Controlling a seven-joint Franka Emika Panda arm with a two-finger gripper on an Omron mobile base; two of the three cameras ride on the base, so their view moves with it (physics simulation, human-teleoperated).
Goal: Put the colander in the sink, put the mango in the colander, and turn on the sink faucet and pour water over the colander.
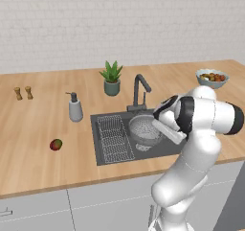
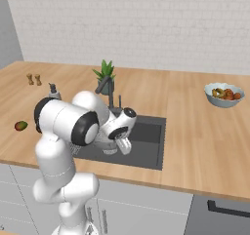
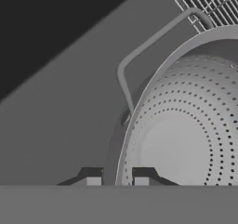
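Gripping the colander (image 3: 186, 125) by its rim, the pincer (image 3: 117, 181) is closed over the sink (image 1: 165, 146), beside the wire rack (image 1: 114, 139). On the tabletop (image 1: 33, 129), the mango (image 1: 56, 144) lies well left.

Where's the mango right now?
The mango lies on the wooden counter, left of the sink, in front of the soap dispenser.

The colander (image 1: 144, 129) was pale grey-white, dotted with rows of small holes. The sink (image 1: 110, 155) was dark grey, the mango (image 1: 56, 144) red with green, the counter (image 1: 33, 124) light wood, the wall (image 1: 119, 24) white brick.
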